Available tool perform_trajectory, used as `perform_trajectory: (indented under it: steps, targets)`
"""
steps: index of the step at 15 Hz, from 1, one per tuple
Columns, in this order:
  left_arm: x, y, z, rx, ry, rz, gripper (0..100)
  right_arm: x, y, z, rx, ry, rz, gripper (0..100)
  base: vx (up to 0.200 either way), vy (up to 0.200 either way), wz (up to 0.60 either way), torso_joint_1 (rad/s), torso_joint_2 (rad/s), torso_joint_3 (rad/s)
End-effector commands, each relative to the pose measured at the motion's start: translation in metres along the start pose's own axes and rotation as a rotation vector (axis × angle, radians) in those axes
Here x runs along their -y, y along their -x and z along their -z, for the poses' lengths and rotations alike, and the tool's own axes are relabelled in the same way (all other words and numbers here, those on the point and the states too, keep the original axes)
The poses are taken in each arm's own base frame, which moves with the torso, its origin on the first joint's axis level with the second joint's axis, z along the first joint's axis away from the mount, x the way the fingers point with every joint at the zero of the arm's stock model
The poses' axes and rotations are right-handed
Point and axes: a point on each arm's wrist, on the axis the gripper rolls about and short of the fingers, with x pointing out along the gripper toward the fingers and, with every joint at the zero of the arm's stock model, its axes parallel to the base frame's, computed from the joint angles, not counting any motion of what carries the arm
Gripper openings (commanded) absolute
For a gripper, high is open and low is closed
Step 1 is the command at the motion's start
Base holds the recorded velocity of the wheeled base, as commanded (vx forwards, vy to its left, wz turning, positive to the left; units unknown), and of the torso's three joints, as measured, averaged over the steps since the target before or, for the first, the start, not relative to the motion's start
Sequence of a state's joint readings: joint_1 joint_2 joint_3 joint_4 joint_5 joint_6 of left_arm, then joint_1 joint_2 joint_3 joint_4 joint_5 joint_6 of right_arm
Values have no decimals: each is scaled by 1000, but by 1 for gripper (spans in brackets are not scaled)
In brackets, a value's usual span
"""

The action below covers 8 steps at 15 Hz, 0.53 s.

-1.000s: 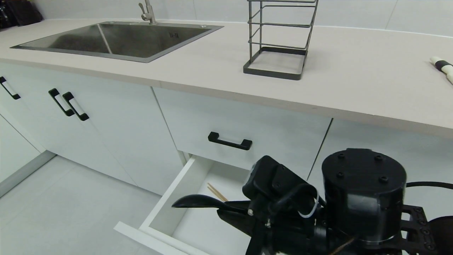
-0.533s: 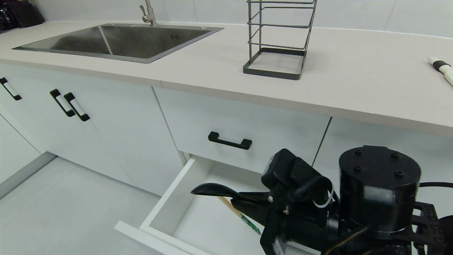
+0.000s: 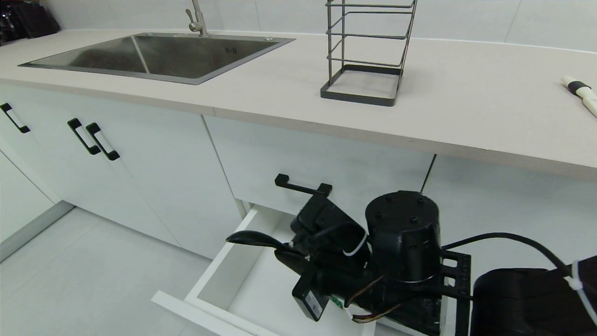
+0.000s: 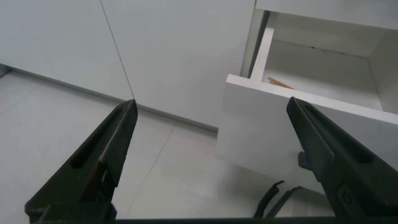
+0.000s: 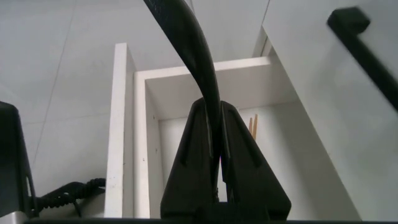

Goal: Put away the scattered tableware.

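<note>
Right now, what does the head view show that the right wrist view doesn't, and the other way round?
Head view, not right wrist view: the countertop with its sink, faucet, wire rack and a cream-and-black item at its right end, plus the cabinet doors. Right wrist view, not head view: wooden chopstick ends on the drawer floor. Both: the open drawer, the black spoon held over it, the right gripper shut on its handle, and the black handle on the drawer front above.
</note>
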<state>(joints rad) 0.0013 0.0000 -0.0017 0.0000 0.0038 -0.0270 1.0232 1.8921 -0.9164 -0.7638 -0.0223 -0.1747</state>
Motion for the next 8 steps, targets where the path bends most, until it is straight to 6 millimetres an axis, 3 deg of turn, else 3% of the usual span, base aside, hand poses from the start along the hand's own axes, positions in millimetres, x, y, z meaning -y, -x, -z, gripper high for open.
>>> perform_trajectory:
  steps: [1,4,8]
  targets:
    - [0,0,0,0,1,-1,100,-10,-26,17,-47,5,-21,0,0,0,0,0,0,0]
    - [0,0,0,0,1,-1,100,-10,-48,21,-46,5,-10,0,0,0,0,0,0,0]
    - [0,0,0,0,1,-1,100,5,-59,30,-77,-4,38,0,0,0,0,0,0,0]
